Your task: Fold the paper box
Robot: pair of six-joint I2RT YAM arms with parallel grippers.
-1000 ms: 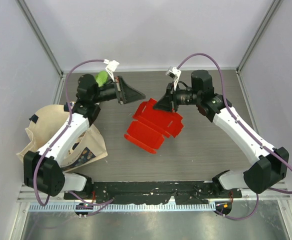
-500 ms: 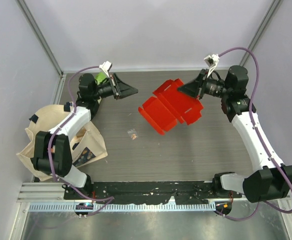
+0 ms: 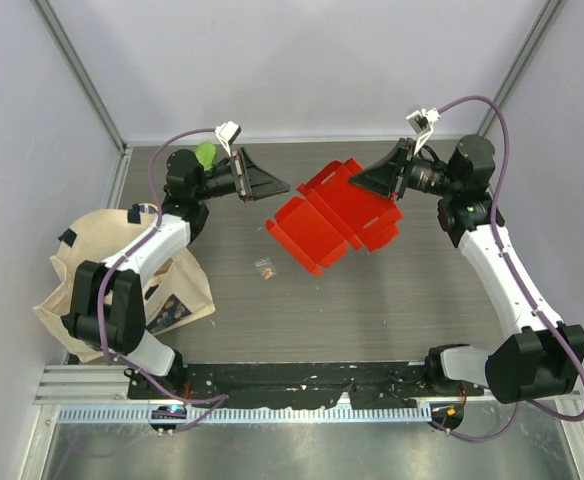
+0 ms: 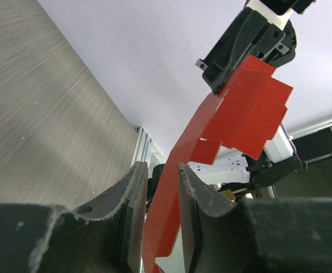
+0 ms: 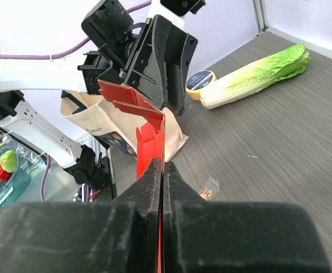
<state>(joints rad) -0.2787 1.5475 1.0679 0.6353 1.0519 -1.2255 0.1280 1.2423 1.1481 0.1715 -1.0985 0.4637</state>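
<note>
"Over the middle of the table (image 3: pixel 412 300), what was that red thing?"

"The paper box (image 3: pixel 337 215), opened out flat with creased flaps and held clear of the table top. The right gripper (image 3: pixel 360 185) had its fingers pinched tight on the sheet's right edge."

"And the other arm?"

"The left gripper (image 3: pixel 284 187) hung over the table's rear left. Its fingers were slightly parted, gripping nothing, with the tips just short of the sheet."

"Anything lying on the table?"

"A small wrapper (image 3: pixel 265 267) near its middle, and a beige tote bag (image 3: pixel 107 250) at its left edge."
</note>
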